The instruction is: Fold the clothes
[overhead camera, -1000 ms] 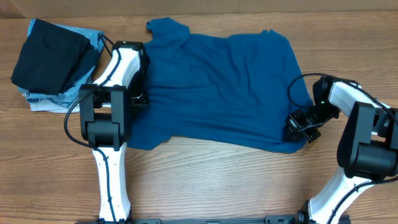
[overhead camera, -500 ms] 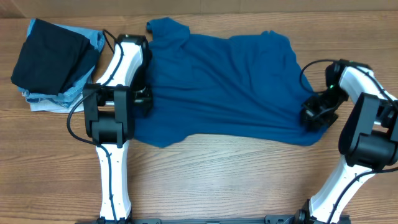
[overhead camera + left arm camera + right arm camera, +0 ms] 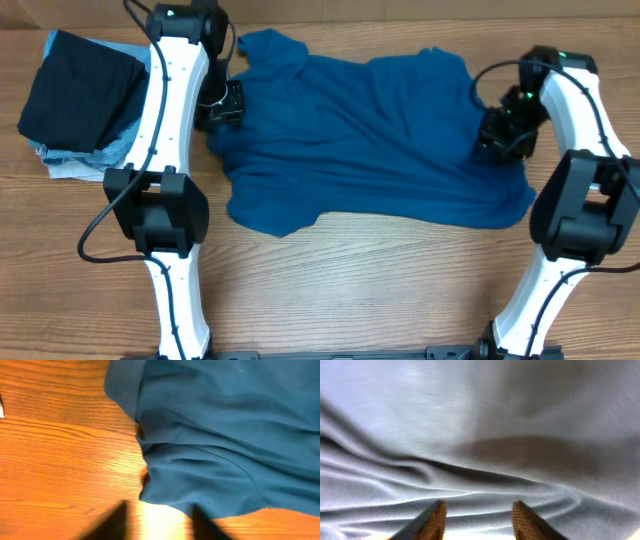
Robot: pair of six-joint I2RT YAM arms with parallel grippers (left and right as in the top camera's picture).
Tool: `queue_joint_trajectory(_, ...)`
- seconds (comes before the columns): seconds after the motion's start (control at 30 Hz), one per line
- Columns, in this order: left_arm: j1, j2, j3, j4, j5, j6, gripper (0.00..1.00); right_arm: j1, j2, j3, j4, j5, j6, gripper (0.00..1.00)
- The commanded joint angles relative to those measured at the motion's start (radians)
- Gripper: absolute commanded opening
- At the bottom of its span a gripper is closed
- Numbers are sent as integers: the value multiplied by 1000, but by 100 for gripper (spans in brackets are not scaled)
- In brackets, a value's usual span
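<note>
Since the T-shirt (image 3: pixel 370 130) lies rumpled across the table (image 3: pixel 330 290), thin and floppy (it'll sag), I'd pinch hem corners; left gripper (image 3: pixel 159 508) and right gripper (image 3: pixel 478 506) both gape, holding nothing.

You were working at a robot test bench, a lab set-up rather than a home. The white-and-black left arm (image 3: pixel 170 100) and right arm (image 3: pixel 580 200) rose from the near edge of a bare wood-grain table (image 3: pixel 350 290), with black cable (image 3: pixel 84 242) looping loose beside them. A royal-blue T-shirt (image 3: pixel 370 140) lay spread between them, and a stack of folded garments (image 3: pixel 80 95) sat at the far left corner.
</note>
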Motion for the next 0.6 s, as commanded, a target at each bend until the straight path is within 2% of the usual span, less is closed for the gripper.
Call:
queue_joint_trajectory(0.0,-76,-23,-22,-3,34,77,4,12,3,47,32,-2,-45,52)
queue_joint_trajectory(0.03,-108,-23,-63,-3,48,81,4,12,3,47,47,-2,-49,52)
queue_joint_trajectory(0.07,-130,-23,-93,-3,48,80,4,12,3,47,55,-2,-72,46)
queue_joint_trajectory(0.1,-179,-23,-177,6,29,80,4,12,3,47,79,-3,-121,18)
queue_joint_trajectory(0.13,-209,-23,-240,20,3,80,4,12,3,47,93,-2,-136,4)
queue_joint_trajectory(0.33,-289,-23,-549,200,-13,53,4,12,3,47,134,-2,-142,4)
queue_joint_trajectory(0.43,-289,-23,-610,229,-87,0,4,12,3,47,141,-2,-142,4)
queue_joint_trajectory(0.57,-289,-23,-728,373,-101,-18,4,12,3,46,144,-1,-142,4)
